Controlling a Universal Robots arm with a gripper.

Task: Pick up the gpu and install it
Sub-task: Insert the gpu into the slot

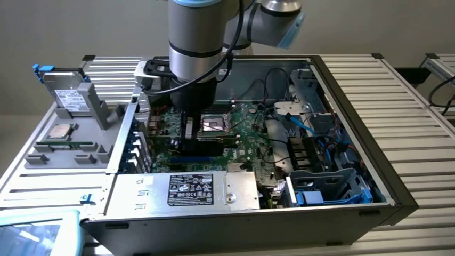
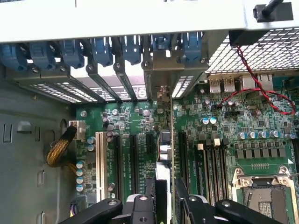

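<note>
The gpu point(image 2: 164, 147) stands on edge over the green motherboard point(image 2: 224, 121), a thin green board with a dark cooler. Its silver end bracket point(image 2: 161, 77) reaches the rear slot openings below the blue clips. My gripper point(image 2: 164, 189) is shut on the card's near end, one black finger point(image 2: 148, 186) on each side. In the exterior view the gripper point(image 1: 189, 130) reaches straight down into the open case, and the dark card point(image 1: 195, 145) sits under it, left of the CPU socket point(image 1: 213, 124). I cannot tell how deep the card sits in its slot.
A silver hard drive point(image 1: 69, 96) and a small CPU chip point(image 1: 63, 132) rest on the grey holder outside the case, on the exterior view's left. The power supply point(image 1: 188, 189) closes the case's near side. Drive cages and blue cables point(image 1: 302, 120) crowd the right. Red wires point(image 2: 252, 88) cross the board.
</note>
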